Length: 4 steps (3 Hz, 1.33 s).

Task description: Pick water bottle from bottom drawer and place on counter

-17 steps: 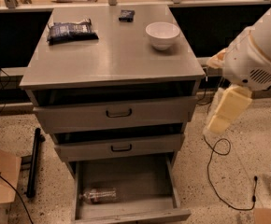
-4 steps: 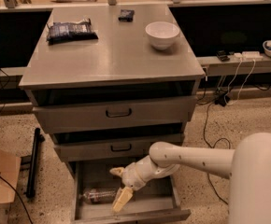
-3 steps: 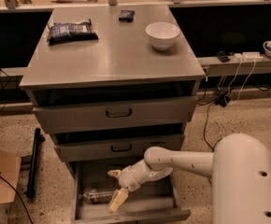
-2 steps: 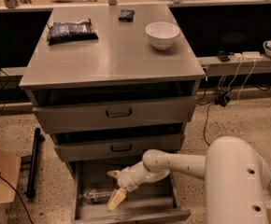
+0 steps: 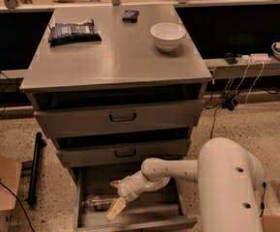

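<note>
- Looking over the single camera view, we see the counter (image 5: 116, 62), a smooth grey top with a faint sheen.
- On it stand a white bowl (image 5: 167, 36) at the right rear, a dark snack bag (image 5: 73, 32) at the left rear and a small dark object (image 5: 130, 16) near the back edge.
- Below, two drawers with black handles (image 5: 122, 116) sit slightly ajar.
- The bottom drawer (image 5: 135, 222) is pulled fully out over the speckled floor (image 5: 246, 124).
- The water bottle (image 5: 96, 203) lies on its side in the drawer's left half.
- The gripper (image 5: 114, 198) hangs low inside that drawer at the bottle's right end, its tan fingers (image 5: 116, 209) spread apart; we cannot tell whether they touch the bottle.
- Around the cabinet, a cardboard box (image 5: 0, 180) and a black bar (image 5: 34, 170) lie to the left, and cables (image 5: 241, 81) trail on the right.
</note>
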Available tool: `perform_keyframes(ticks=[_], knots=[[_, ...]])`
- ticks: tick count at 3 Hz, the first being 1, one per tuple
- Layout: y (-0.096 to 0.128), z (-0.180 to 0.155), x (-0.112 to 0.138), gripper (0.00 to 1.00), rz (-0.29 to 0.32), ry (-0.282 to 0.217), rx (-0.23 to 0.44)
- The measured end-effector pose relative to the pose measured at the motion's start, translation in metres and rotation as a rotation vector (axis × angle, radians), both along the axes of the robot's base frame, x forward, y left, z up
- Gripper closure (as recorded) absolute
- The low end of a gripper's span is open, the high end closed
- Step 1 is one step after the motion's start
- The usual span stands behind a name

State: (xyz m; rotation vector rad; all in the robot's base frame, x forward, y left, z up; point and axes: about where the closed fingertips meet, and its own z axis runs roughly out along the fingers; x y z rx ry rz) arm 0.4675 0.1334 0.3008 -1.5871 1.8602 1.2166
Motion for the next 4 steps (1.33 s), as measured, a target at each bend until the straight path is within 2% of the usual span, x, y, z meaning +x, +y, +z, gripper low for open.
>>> perform_keyframes(ticks=[1, 2, 4], knots=[[0.008, -0.044, 0.005, 0.0, -0.022, 0.04, -0.057], [0.012, -0.081, 0.021, 0.0, -0.05, 0.024, -0.1], [0.016, -0.128, 0.053, 0.0, -0.075, -0.03, -0.151]])
